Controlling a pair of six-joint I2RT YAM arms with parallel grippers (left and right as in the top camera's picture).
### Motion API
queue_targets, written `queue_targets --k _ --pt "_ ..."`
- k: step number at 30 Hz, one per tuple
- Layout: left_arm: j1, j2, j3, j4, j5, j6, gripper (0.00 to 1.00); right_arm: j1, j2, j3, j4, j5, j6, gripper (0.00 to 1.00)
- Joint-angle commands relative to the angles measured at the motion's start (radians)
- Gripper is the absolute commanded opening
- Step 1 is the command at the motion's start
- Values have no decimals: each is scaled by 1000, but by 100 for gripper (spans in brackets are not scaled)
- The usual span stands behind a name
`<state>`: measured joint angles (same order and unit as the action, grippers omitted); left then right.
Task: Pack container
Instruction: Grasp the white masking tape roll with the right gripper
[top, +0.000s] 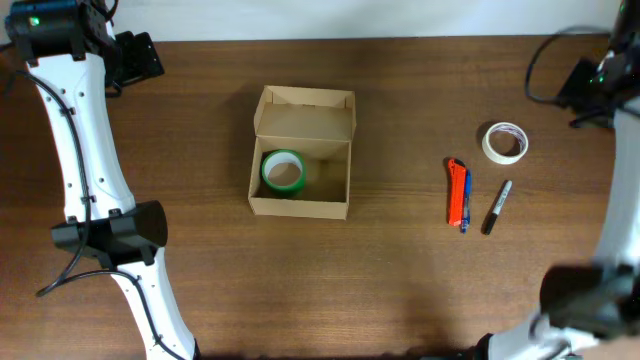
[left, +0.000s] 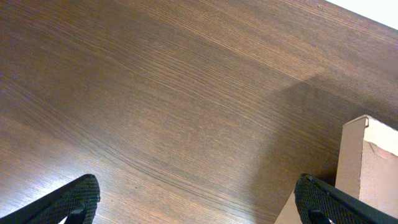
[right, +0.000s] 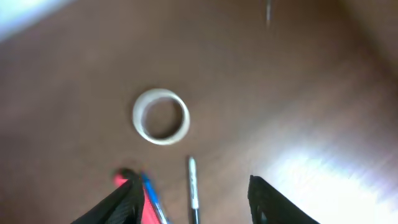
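Overhead, I count one container (top: 300, 165), a brown box with its flap up, in the middle of the bench (top: 400, 280). One green tape roll (top: 282, 172) sits inside it, on the left. One white tape roll (top: 505, 142) lies well apart on the right. Near that lie one red cutter (top: 455, 192), one blue pen (top: 466, 202) right against it, and one black marker (top: 497, 207). My left gripper (left: 198, 202) has its fingers wide apart, well to the left of the container. My right gripper (right: 199, 202) is about half open, above the white tape roll.
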<state>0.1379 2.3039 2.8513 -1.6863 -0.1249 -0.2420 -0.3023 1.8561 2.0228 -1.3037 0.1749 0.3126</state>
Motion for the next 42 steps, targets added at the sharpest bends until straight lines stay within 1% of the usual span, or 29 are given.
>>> queue_targets --k 1,3,9,15,24,25,27,29,30,34,35,37,38,42 --pt "3 -2 -4 -1 -7 12 100 -53 119 -24 -5 -123 89 54" --pt "3 -2 -4 -1 -7 12 100 -60 197 -24 1 -142 91 54" --pt "3 -2 -4 -1 -7 12 100 -57 358 -24 18 -146 97 54" --pt "3 -2 -4 -1 -7 12 100 -58 439 -24 60 -145 89 54" --pt "3 -2 -3 -1 -7 12 100 -57 506 -24 114 -148 85 54" --pt "3 -2 -3 -1 -7 12 100 -57 512 -24 117 -150 85 53" --pt "3 -2 -4 -1 -7 12 100 -57 533 -24 127 -150 85 49" --pt "3 -2 -4 -1 -7 12 100 -57 544 -24 130 -149 85 48" --pt "3 -2 -4 -1 -7 12 100 -57 552 -24 131 -150 86 44" --pt "3 -2 -4 -1 -7 12 100 -57 576 -24 130 -150 89 43" --pt "3 -2 -4 -1 -7 12 100 -57 581 -24 130 -150 89 37" --pt "3 -2 -3 -1 -7 12 100 -57 586 -24 129 -158 89 12" --pt "3 -2 -3 -1 -7 12 100 -57 586 -24 129 -165 89 4" --pt "3 -2 -3 -1 -7 12 100 -57 581 -18 108 -172 84 4"
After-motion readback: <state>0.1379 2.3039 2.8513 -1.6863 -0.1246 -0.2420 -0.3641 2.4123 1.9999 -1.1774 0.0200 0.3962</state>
